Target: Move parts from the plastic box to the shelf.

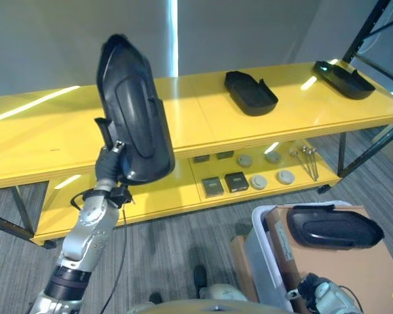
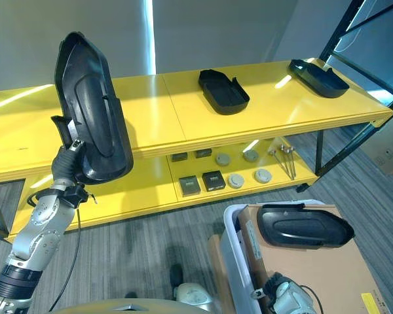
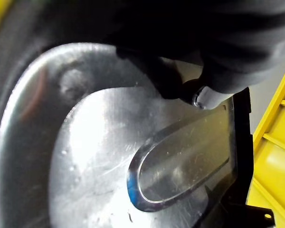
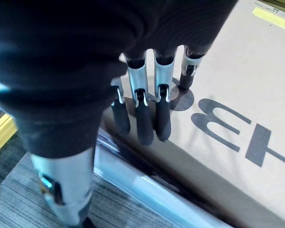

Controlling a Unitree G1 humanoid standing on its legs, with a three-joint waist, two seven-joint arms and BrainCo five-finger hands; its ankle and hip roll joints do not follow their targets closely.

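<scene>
A big black part [image 1: 132, 111] is being held upright by the left hand [image 1: 109, 163], fingers curled round its lower edge, in front of the yellow shelf [image 1: 203, 118]. Two more parts [image 1: 250, 92] are lying on top. Another one [image 1: 333, 226] is sitting on cardboard [image 1: 354, 275] in the plastic box [image 1: 262, 252]. The right hand [image 4: 145, 111] is being hung over the cardboard, fingers relaxed.

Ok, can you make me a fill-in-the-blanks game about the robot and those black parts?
1. The robot's ____ hand holds a black part up in the air.
2. The top board of the yellow shelf already carries ____ black parts.
3. One more black part lies on the brown ____ in the plastic box.

Missing words: left; two; cardboard
</scene>
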